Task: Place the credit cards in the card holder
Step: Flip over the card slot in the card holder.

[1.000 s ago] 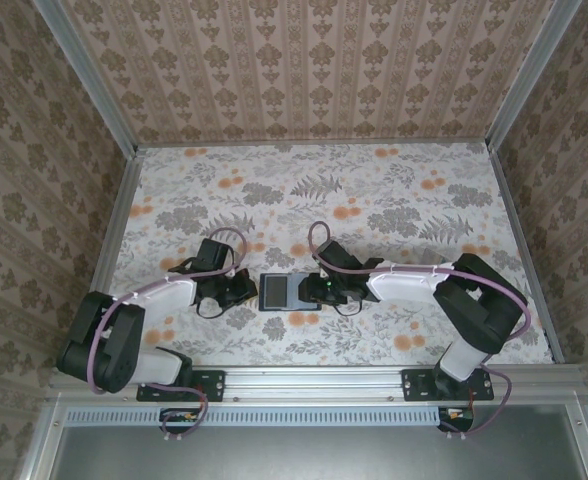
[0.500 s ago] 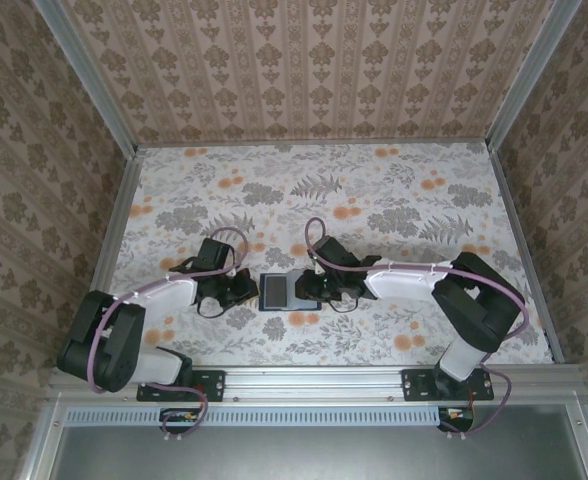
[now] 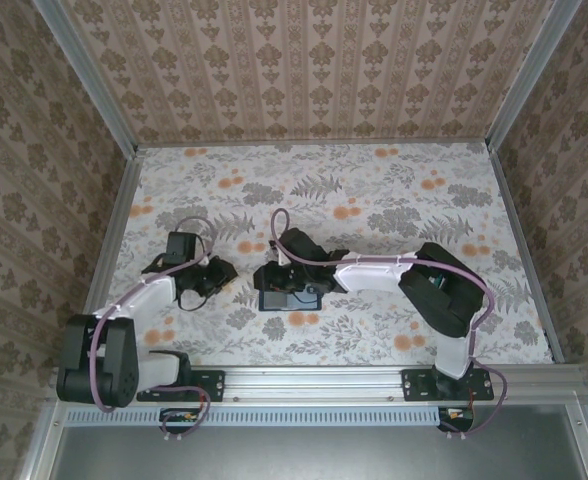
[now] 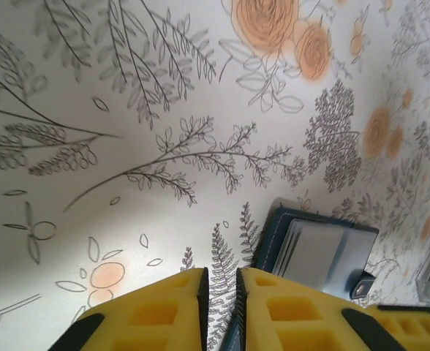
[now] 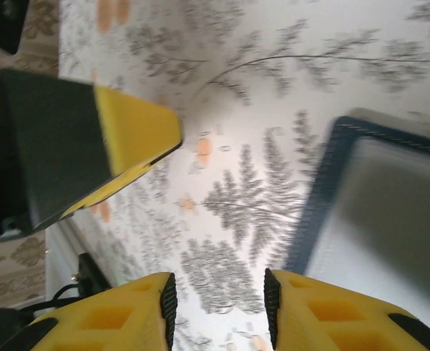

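Close to the middle of the white, flower-printed surface [image 3: 374, 200], towards its near edge, lies the small, flat, dark navy-blue folding card holder [image 3: 277, 299]. It is open and flat, its pale grey inside facing up. The left wrist view shows the card holder [image 4: 321, 252] with a stitched navy border around the grey panel. One side of the panel has a few stepped pale edges; whether these are pockets or cards I cannot tell. In the right wrist view the card holder [image 5: 376, 205] is blurred, a navy rim around a plain grey field.

The right pincer [image 3: 267, 277] hangs over the far left corner of the card holder. Its yellow fingers [image 5: 127, 314] are parted with nothing between them, and the right pincer [image 5: 219, 289] points at the printed surface just beside the card holder's edge. The left pincer [image 3: 222, 272] is off to the left of the card holder, apart from it. In its own view the left pincer [image 4: 221, 281] shows only a thin slit between the fingers, empty.

A second ago the right pincer was at the card holder's right edge; it has since swung across it to the left. The left pincer, then clenched right at the card holder's left side, has drawn back and cracked apart. The card holder has not moved.
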{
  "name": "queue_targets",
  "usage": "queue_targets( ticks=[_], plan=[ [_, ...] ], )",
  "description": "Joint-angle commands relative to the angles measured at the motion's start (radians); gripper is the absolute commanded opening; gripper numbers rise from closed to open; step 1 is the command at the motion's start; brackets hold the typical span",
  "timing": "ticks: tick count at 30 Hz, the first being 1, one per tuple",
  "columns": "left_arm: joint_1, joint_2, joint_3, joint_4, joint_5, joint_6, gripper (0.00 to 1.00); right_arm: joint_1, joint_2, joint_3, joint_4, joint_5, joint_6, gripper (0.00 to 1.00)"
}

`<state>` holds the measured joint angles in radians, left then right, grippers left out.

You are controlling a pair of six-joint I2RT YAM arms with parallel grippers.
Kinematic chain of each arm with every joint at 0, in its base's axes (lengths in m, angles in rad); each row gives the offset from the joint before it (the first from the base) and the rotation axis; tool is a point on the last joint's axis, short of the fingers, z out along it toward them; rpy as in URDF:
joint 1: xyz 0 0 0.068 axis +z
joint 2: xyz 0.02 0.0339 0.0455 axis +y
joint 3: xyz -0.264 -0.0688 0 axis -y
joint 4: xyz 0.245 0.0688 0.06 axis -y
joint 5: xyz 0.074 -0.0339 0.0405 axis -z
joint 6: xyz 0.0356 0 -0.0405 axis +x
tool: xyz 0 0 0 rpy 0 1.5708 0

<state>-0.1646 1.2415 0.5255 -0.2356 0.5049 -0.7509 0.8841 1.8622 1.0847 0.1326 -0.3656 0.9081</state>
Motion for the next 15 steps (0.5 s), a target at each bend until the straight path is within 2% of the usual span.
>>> queue_targets(
  ticks=[1, 5, 10, 11, 13, 15],
  plan=[
    [0.018, -0.026, 0.03, -0.039, -0.001, 0.046, 0.21, -0.019, -0.047, 0.005, -0.04, -0.01, -0.052, 0.42],
    [0.004, -0.019, 0.021, 0.003, -0.062, 0.08, 0.25, -0.09, -0.204, -0.056, -0.228, 0.122, -0.151, 0.42],
    [-0.117, 0.024, 0.044, 0.113, -0.205, 0.155, 0.33, -0.22, -0.461, -0.147, -0.5, 0.445, -0.258, 0.48],
    [-0.142, 0.03, 0.05, 0.139, -0.226, 0.173, 0.35, -0.246, -0.524, -0.156, -0.576, 0.555, -0.245, 0.51],
    [-0.188, 0.052, 0.073, 0.179, -0.278, 0.216, 0.41, -0.33, -0.64, -0.191, -0.677, 0.768, -0.256, 0.68],
    [-0.212, 0.076, 0.096, 0.199, -0.318, 0.248, 0.47, -0.432, -0.742, -0.231, -0.758, 0.86, -0.272, 0.79]
  ],
)
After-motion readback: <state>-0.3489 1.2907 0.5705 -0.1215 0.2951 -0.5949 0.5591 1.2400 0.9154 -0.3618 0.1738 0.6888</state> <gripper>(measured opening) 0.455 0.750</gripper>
